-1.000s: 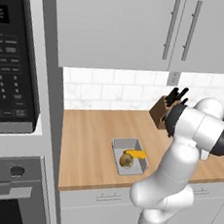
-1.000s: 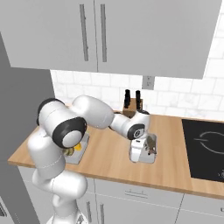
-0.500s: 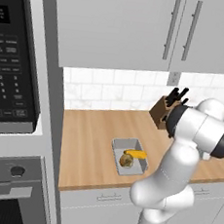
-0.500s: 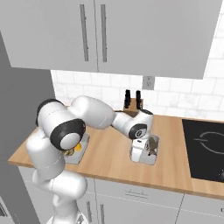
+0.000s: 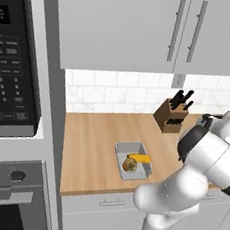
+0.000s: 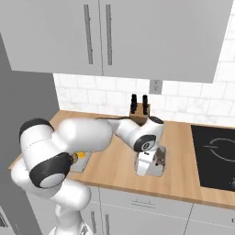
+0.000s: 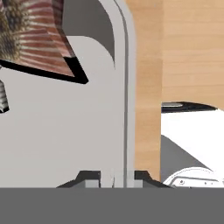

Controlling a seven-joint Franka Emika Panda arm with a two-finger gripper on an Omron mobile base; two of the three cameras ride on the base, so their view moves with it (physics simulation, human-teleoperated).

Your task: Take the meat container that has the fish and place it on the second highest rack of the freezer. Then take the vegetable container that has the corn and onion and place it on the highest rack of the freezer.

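The rim of the fish container (image 7: 124, 87) is pinched between the closed fingers of the gripper (image 7: 117, 178), its long axis running away from the hand.

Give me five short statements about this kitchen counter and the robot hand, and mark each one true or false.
1. The gripper is shut on the wall of the fish tray. True.
2. The tray with the corn and onion is already in the freezer. False: that tray sits on the wooden counter.
3. A knife block stands at the back of the counter by the tiled wall. True.
4. The fish lies on the bare counter beside its tray. False: it lies inside the tray.
5. The two trays touch each other. False: they sit well apart on the counter.
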